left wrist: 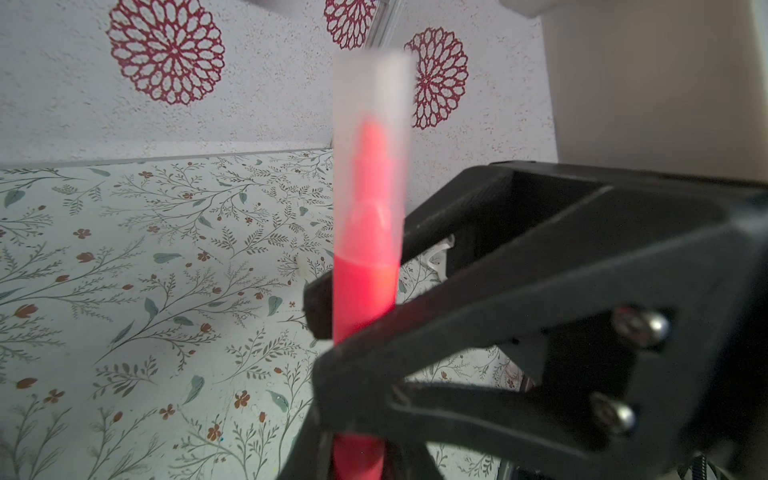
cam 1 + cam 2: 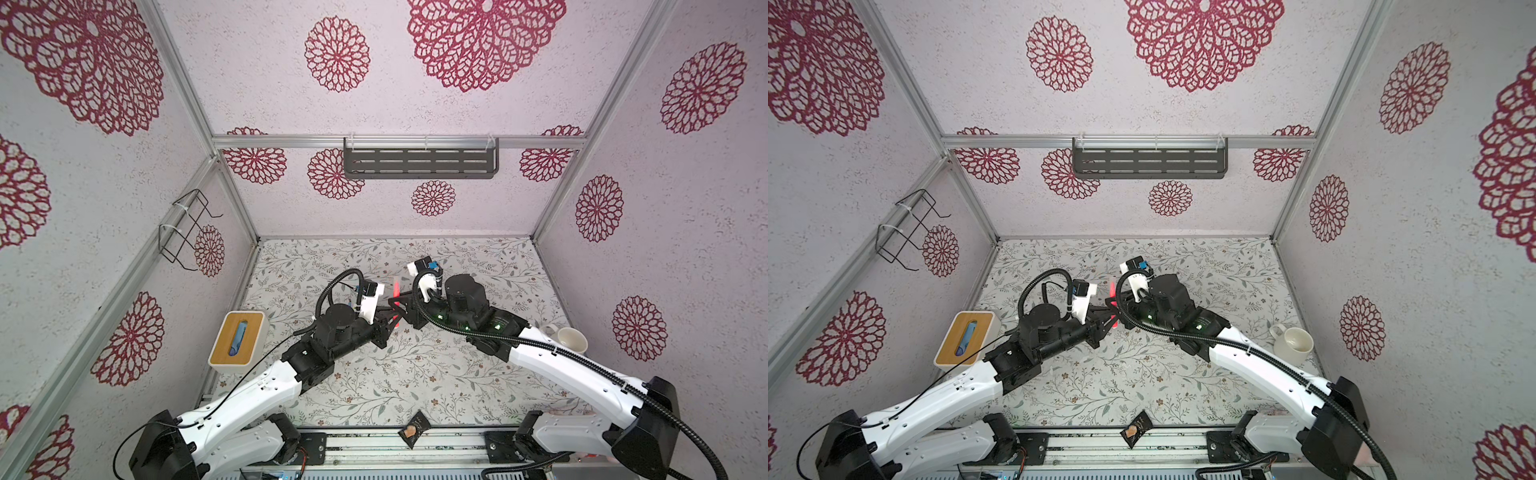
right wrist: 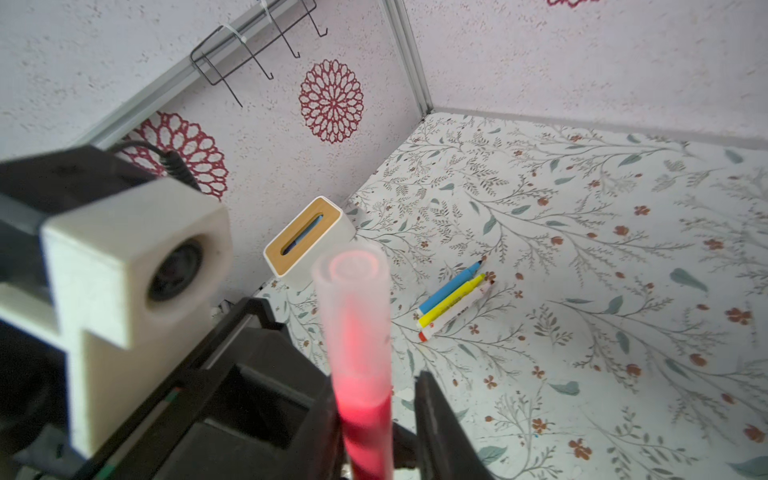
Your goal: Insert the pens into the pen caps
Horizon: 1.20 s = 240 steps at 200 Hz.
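Note:
A pink-red pen [image 1: 363, 291] stands upright above the middle of the table, also in a top view [image 2: 397, 322]. A frosted, see-through pen cap [image 1: 372, 104] sits over its tip [image 3: 353, 299]. My left gripper [image 1: 357, 451] is shut on the pen's lower barrel. My right gripper [image 3: 376, 424] straddles the barrel just above. One finger [image 3: 326, 419] lies against the pen, the other stands a small gap away. Blue [image 3: 451, 289], yellow [image 3: 453, 302] and pale red-ended [image 3: 457, 313] pens lie side by side on the table, hidden in both top views.
A wood-topped white box [image 2: 237, 338] stands at the left wall. A white mug [image 2: 571, 338] sits at the right. A wire rack [image 2: 187, 228] hangs on the left wall and a dark shelf [image 2: 419, 160] on the back wall. A small dark packet [image 2: 413, 430] lies at the front edge.

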Available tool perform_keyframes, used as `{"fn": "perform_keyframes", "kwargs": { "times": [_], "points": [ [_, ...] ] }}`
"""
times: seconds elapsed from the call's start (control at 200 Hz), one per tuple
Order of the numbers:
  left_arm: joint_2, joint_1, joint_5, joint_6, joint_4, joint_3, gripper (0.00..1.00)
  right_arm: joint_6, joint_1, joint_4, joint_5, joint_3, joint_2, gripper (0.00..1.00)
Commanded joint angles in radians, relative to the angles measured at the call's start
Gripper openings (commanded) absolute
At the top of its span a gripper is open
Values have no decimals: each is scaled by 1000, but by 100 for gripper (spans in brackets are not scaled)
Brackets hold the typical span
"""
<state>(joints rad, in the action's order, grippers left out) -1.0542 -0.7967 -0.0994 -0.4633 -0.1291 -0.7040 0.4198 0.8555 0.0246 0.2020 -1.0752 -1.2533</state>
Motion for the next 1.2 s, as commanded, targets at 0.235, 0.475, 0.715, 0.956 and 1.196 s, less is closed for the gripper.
{"fn": "perform_keyframes", "kwargs": {
  "times": [0.235,0.475,0.715,0.956,1.196],
  "points": [
    [-7,-9,14,14,-13,-3,0,19,-7,-45,5,-11,14,3],
    [-13,-12,44,11,28,-13,39,5,-20,5,-45,-17,37,3],
    [26,-12,95,14,75,7,48,-46,-91,166,-161,-35,85,3],
    [68,-12,157,3,132,26,48,-78,-205,372,-313,-64,98,3],
    [101,-11,198,-7,170,41,48,-90,-353,520,-407,-88,45,7]
  ]
}}
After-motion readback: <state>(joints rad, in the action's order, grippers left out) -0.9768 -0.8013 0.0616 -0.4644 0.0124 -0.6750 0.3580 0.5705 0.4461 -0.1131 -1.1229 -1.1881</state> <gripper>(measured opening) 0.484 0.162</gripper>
